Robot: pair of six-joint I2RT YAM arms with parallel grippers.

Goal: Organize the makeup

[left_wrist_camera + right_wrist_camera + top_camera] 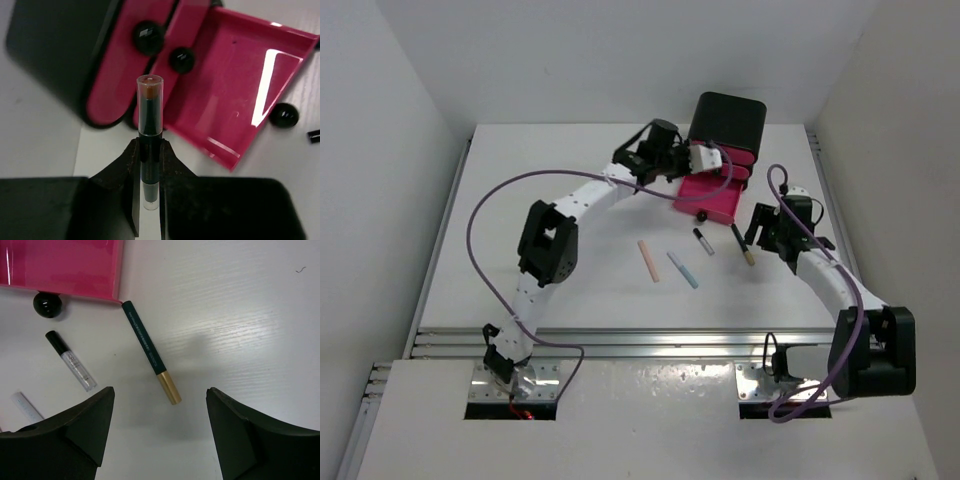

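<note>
My left gripper point(150, 145) is shut on a dark makeup stick with a clear cap point(150, 110) and holds it upright above the table, near the back left corner of the open pink drawer point(235, 95). In the top view this gripper point(698, 160) hovers by the black box point(728, 120). My right gripper point(159, 392) is open and empty above a dark pencil with a gold end point(150, 352). In the top view the right gripper point(757, 232) is beside that pencil point(743, 244). A clear tube with a black cap point(70, 360), a blue stick point(683, 269) and a pink stick point(649, 261) lie on the table.
The black box has two shut pink drawers with black knobs point(148, 36) above the pulled-out lowest drawer point(705, 198), whose knob point(47, 305) shows in the right wrist view. White walls enclose the table on three sides. A metal rail point(620, 345) runs along the near edge.
</note>
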